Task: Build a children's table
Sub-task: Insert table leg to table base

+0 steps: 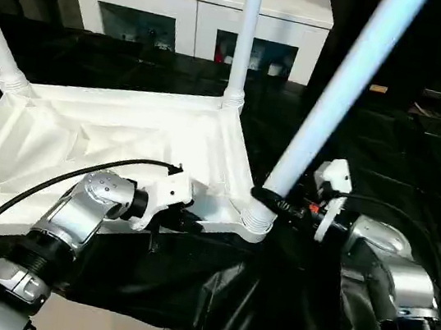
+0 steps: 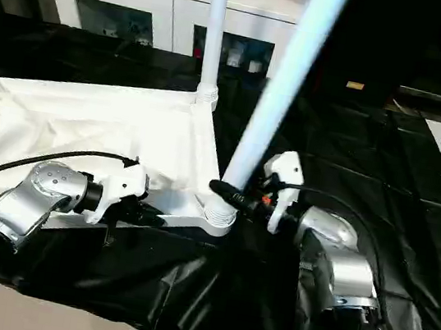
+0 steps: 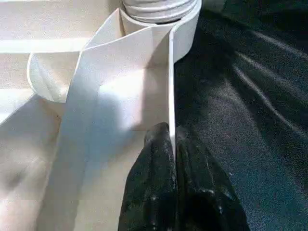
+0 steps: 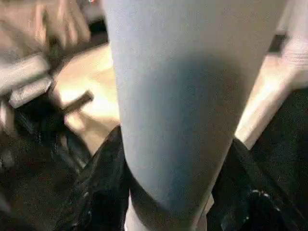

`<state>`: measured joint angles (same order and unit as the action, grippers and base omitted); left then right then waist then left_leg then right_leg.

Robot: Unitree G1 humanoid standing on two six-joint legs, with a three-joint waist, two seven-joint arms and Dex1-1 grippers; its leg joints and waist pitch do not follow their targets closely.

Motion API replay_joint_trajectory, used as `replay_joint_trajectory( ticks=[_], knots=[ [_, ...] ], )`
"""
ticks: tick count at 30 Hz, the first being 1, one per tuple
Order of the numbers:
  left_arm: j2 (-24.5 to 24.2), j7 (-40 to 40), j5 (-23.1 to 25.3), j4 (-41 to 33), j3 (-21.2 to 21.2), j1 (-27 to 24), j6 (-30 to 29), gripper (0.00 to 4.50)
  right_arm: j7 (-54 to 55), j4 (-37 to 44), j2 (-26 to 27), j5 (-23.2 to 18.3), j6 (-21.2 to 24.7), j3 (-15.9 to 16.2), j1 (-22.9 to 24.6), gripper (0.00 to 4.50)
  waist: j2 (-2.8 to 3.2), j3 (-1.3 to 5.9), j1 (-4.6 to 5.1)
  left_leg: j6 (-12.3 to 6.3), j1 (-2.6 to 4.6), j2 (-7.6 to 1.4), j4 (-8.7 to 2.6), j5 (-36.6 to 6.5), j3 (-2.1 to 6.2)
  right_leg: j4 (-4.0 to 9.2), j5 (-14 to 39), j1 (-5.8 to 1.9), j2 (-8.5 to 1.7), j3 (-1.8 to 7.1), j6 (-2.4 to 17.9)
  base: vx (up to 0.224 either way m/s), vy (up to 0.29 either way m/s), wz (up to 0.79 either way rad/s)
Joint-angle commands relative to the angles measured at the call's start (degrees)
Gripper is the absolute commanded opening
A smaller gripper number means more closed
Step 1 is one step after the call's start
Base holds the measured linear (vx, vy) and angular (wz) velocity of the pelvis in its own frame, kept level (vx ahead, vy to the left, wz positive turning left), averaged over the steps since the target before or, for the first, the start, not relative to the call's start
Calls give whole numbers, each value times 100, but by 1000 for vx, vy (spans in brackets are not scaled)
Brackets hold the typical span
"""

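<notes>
Tabletop (image 1: 116,141) upside down on black-draped bench (image 1: 389,149). Left tool (image 3: 173,144) clenched on tabletop rim, seen close in left wrist view. Right tool (image 1: 269,199) grasping tilted leg (image 1: 339,91) just above near corner socket (image 1: 255,220); right wrist view shows fingers (image 4: 96,192) either side.

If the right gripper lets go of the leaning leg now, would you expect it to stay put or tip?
The leg leans steeply from its corner socket, so it may not be fully seated and could tip. It is a long hollow-looking tube, so probably light and stiff. The right gripper grasps it low, giving little leverage.
</notes>
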<state>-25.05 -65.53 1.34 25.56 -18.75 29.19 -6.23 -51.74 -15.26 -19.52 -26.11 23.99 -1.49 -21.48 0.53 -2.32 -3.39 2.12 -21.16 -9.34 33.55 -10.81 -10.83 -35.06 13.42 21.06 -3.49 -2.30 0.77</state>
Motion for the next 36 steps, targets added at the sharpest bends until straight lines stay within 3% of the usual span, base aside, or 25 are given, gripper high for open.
replay_joint_trajectory(
  ticks=[1, 2, 3, 5, 6, 7, 9, 15, 18, 21, 31, 36],
  knots=[
    [-43, 88, -233, -97, 285, 128, 80, 0, -144, 29, -172, -393, 370, -335, -57, 184, -40, 270, -21, -158, 96, -464, -472, -1279, 205, 443, 741, -139, -548, 301, 1289, 0, 0, 0],
    [-31, 79, -225, -72, 278, 146, 96, 0, -305, 164, -290, -695, 600, -460, -126, 184, -48, 301, -36, -332, 66, -431, -411, -793, 172, 372, 54, -179, -537, 289, 1374, 0, 0, 0],
    [-31, 79, -225, -72, 278, 146, 96, 0, -305, 164, -290, -695, 600, -460, -126, 184, -48, 328, -59, -497, 41, -420, -363, -426, 158, 310, -468, -193, -539, 284, 1419, 0, 0, 0],
    [-13, 78, -216, -50, 273, 164, 107, 0, -496, 325, -438, -1059, 913, -591, -188, 184, -44, 343, -65, -640, 12, -401, -332, -162, 148, 266, -876, -199, -521, 268, 1452, 0, 0, 0],
    [-4, 81, -212, -44, 272, 165, 114, 0, -649, 438, -543, -1279, 1116, -651, -205, 184, -47, 377, -109, -862, -13, -399, -271, 114, 137, 202, -1451, -209, -505, 249, 1488, 0, 0, 0],
    [9, 86, -203, -33, 266, 171, 120, 0, -900, 588, -693, -1558, 1487, -716, -212, 184, -45, 364, -123, -911, -13, -404, -268, 131, 128, 205, -1475, -189, -492, 236, 1497, 0, 0, 0],
    [11, 89, -201, -36, 264, 168, 120, 0, -1002, 652, -747, -1690, 1698, -751, -205, 184, -52, 353, -160, -943, -25, -414, -265, 11, 121, 210, -1266, -191, -497, 215, 1479, 0, 0, 0],
    [5, 100, -198, -49, 248, 157, 111, 0, -1189, 817, -831, -2418, 2461, -986, -209, 184, -42, 340, -223, -694, 10, -444, -273, -217, 112, 261, -410, -152, -508, 218, 1480, 0, 0, 0],
    [6, 99, -189, -42, 253, 161, 115, 0, -1189, 866, -836, -2648, 2635, -1060, -218, 184, -46, 338, -239, -614, 7, -437, -274, -230, 109, 258, -336, -149, -510, 224, 1461, 0, 0, 0],
    [2, 93, -182, -40, 256, 166, 119, 0, -1147, 965, -797, -3142, 3022, -1306, -272, 184, -39, 346, -247, -612, 2, -426, -262, -177, 107, 245, -434, -149, -506, 227, 1446, 0, 0, 0],
    [8, 87, -165, -8, 247, 188, 145, 0, -1064, 1274, -816, -3828, 3572, -1519, -221, 184, -47, 360, -258, -589, -3, -413, -245, -114, 106, 231, -461, -147, -503, 218, 1439, 0, 0, 0],
    [5, 87, -163, -5, 247, 191, 143, 0, -1007, 1294, -791, -3959, 3679, -1594, -228, 184, -48, 357, -257, -521, -2, -408, -243, -163, 106, 237, -349, -147, -508, 221, 1436, 0, 0, 0]
  ],
)
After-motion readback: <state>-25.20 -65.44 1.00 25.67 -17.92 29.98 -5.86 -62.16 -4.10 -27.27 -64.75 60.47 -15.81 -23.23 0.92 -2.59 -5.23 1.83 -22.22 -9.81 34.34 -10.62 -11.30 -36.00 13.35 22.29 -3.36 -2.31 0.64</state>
